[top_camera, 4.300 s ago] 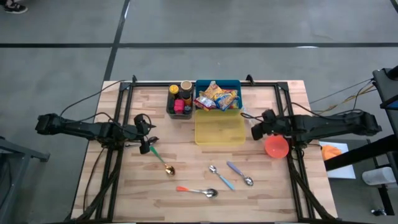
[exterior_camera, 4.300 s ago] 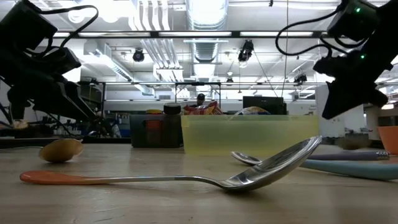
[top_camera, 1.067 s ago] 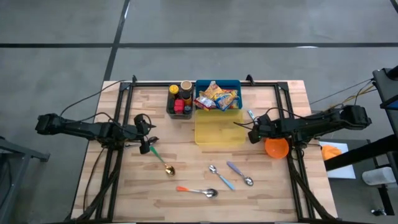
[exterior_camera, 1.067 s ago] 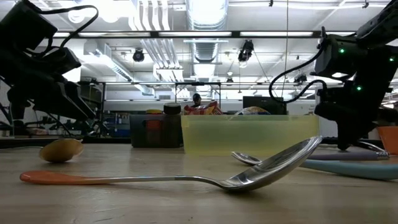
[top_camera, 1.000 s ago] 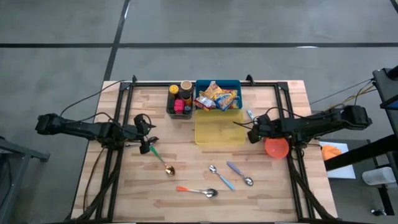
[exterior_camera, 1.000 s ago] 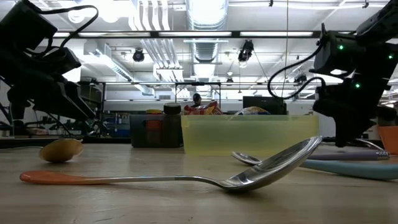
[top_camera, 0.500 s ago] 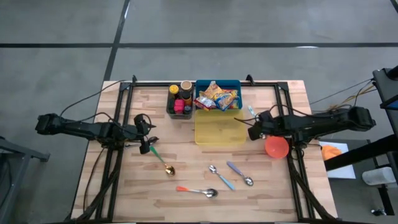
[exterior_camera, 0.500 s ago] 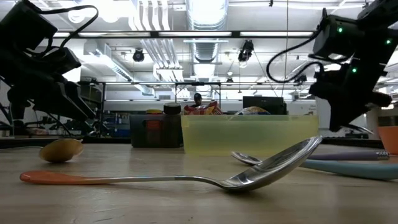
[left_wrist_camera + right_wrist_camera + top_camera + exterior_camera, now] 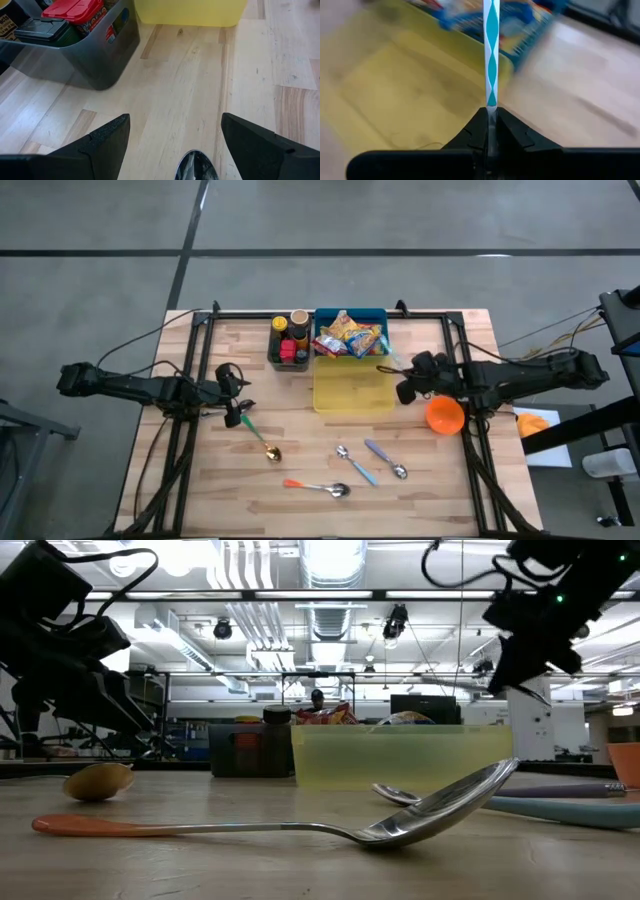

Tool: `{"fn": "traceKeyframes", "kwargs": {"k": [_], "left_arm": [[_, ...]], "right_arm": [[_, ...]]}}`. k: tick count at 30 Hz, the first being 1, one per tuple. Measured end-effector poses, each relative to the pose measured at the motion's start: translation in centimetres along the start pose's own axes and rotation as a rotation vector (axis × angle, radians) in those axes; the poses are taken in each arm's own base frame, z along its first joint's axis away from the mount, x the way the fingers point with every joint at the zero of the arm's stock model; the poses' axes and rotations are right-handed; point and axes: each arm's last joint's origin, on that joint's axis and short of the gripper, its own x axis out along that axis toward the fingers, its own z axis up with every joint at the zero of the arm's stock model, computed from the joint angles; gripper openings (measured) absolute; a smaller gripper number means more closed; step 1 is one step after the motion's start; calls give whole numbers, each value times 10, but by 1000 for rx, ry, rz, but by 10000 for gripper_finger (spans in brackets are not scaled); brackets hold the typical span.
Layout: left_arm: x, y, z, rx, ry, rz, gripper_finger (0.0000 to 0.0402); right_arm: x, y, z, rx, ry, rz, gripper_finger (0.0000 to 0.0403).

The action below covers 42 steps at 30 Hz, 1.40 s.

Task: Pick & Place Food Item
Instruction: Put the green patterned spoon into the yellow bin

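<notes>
My right gripper (image 9: pixel 404 383) is shut on a thin white-and-teal striped stick (image 9: pixel 491 45) and hangs above the right edge of the empty yellow bin (image 9: pixel 353 392). The stick (image 9: pixel 390 360) points toward the blue bin (image 9: pixel 382 314) of food packets at the far side. In the low view this gripper (image 9: pixel 520 640) is high at the right. My left gripper (image 9: pixel 236 414) rests open at the table's left, with a spoon's shiny bowl (image 9: pixel 196 166) showing between its wide-set fingers. My right gripper pinches the stick's near end (image 9: pixel 491 109) between its two fingertips. The stick runs along the fingers and juts out beyond them. The fingers slant down from the table's right side. The stick is lifted clear, its free end over the bins' right corner.
A grey bin (image 9: pixel 288 345) of jars stands left of the blue bin. An orange bowl (image 9: pixel 445 415) sits under the right arm. Several spoons lie near the front: green-handled (image 9: pixel 262 438), orange-handled (image 9: pixel 320 487) and two blue-handled (image 9: pixel 385 458).
My right gripper has risen from table height beside the yellow bin and rolled, staying shut. The striped stick has come up off the table with it and swung toward the blue bin.
</notes>
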Motion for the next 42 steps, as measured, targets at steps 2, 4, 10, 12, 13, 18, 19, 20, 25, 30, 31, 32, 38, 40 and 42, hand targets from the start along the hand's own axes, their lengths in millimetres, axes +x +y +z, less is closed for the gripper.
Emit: {"fn": "traceKeyframes", "kwargs": {"k": [2,4,10,12,13,18,19,20,25,30,31,32,38,40,42], "left_arm": [[0,0,0,0,0,0,317],[0,0,0,0,0,0,317],[0,0,0,0,0,0,317],[0,0,0,0,0,0,317],[0,0,0,0,0,0,317],[0,0,0,0,0,0,317],[0,0,0,0,0,0,317],[0,0,0,0,0,0,317],[0,0,0,0,0,0,317],[0,0,0,0,0,0,317],[0,0,0,0,0,0,317],[0,0,0,0,-1,0,317],[0,0,0,0,0,0,316],[0,0,0,0,0,0,316],[0,0,0,0,0,0,316]], "right_arm": [[-2,7,3,-39,-36,54,22],[-2,16,7,-78,-85,126,22],[6,40,12,-275,-134,333,22],[11,45,11,-329,-134,354,22],[15,48,9,-367,-118,357,22],[35,57,-2,-484,-30,328,22],[40,59,-4,-497,-12,317,22],[44,61,-6,-508,4,306,22],[61,72,-12,-594,59,273,22],[77,83,-17,-646,112,243,22],[80,85,-17,-652,123,236,22],[83,86,-18,-661,142,229,22],[100,94,-19,-669,256,257,22],[104,95,-18,-665,276,257,22],[106,96,-15,-655,273,255,22]]}}
